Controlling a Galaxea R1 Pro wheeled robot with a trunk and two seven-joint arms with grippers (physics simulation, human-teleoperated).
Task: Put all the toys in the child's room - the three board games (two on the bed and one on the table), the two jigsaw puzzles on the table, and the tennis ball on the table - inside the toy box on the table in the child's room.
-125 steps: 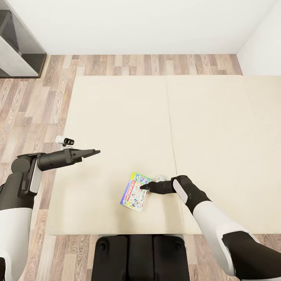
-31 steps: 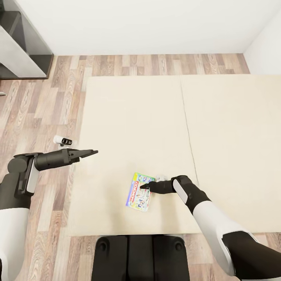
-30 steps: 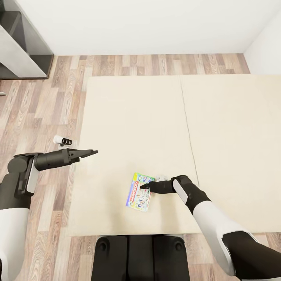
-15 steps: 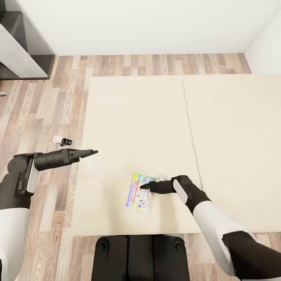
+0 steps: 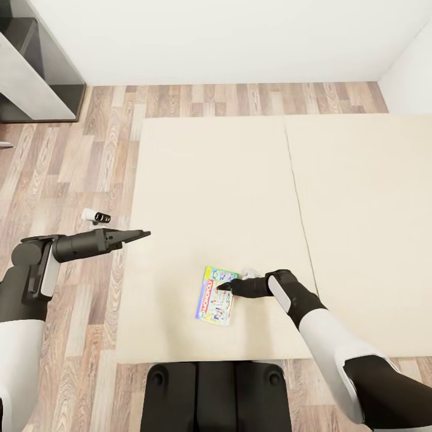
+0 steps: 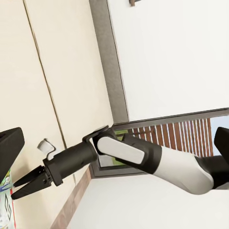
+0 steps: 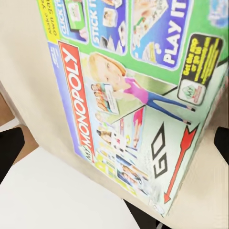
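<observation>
Here, right pincer [image 5: 225, 286] low over the board game [image 5: 215, 295] — grip unclear — left pincer [image 5: 143, 234] open.

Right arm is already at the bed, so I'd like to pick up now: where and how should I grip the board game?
The board game lies flat on the bed, leaving only thin edges to pinch. Probably take the long edge nearest the right gripper, fingers above and below it. Coming in low from that side suits best; the soft mattress may let the lower finger slip under.
</observation>
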